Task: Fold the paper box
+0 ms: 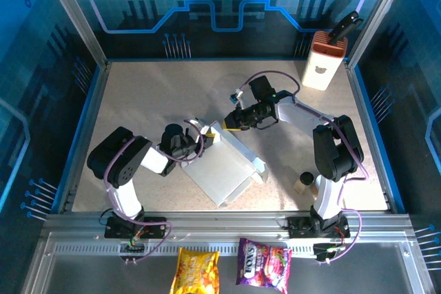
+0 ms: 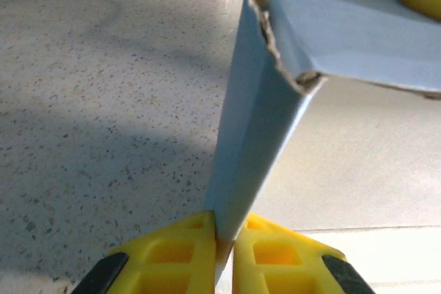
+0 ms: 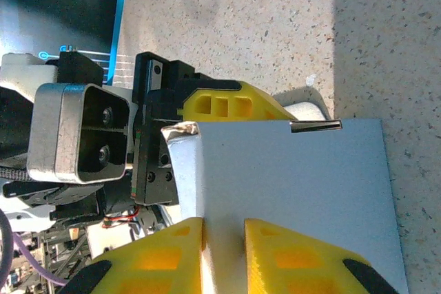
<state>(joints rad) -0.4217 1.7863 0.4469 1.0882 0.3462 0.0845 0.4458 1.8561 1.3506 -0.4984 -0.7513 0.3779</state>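
Observation:
The paper box (image 1: pixel 224 170) is a pale grey-white cardboard piece lying mid-table, with its far-left corner lifted. My left gripper (image 1: pixel 204 140) comes in from the left. In the left wrist view my left gripper (image 2: pixel 224 256) is shut on an upright wall of the paper box (image 2: pixel 251 135), whose torn top corner meets a second panel. My right gripper (image 1: pixel 231 123) reaches down from the far right onto the same corner. From the right wrist camera, my right gripper (image 3: pixel 224 253) is part open around a folded wall of the paper box (image 3: pixel 296 184), and the left arm's yellow finger (image 3: pixel 227 105) sits just behind.
A tall white-and-orange container (image 1: pixel 322 63) stands at the back right with a dark tool in it. A small tan cylinder (image 1: pixel 304 182) sits by the right arm's base. Two snack bags (image 1: pixel 195 271) lie on the rail in front of the table.

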